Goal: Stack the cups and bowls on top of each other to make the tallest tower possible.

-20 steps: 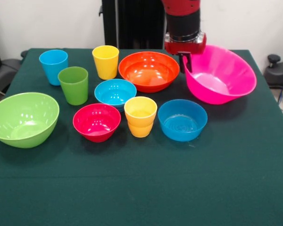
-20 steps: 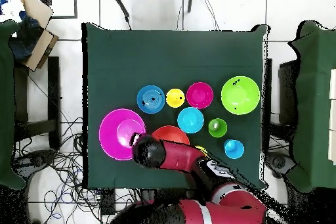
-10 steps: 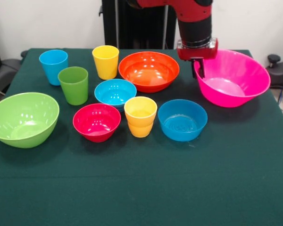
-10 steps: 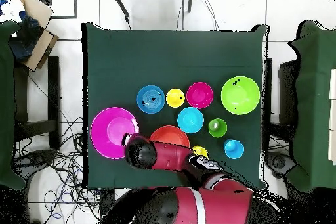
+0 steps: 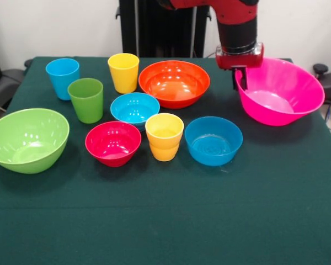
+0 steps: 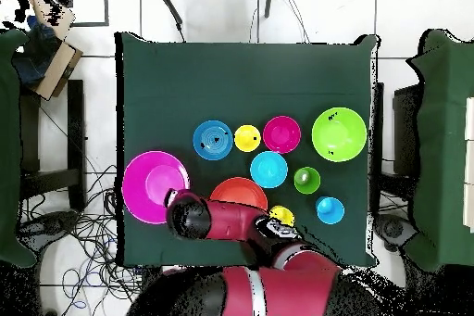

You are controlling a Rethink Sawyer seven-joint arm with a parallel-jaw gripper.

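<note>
Gripper (image 5: 240, 77) pinches the pink bowl's (image 5: 281, 94) rim, bowl tilted at the table's (image 5: 165, 221) edge, near the orange bowl. One-sided grip imo: could swing, slip or go overboard.

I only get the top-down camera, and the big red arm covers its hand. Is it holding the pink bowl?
Observer: Yes. In the front view the gripper is pinching the rim of the pink bowl, on the side facing the orange bowl.
Operator: Is the pink bowl sitting flat?
Observer: No, it is tilted, not level. I cannot tell if its bottom touches the cloth.
Operator: The arm hides part of the orange bowl too. Is anything in it?
Observer: No, it is empty.
</note>
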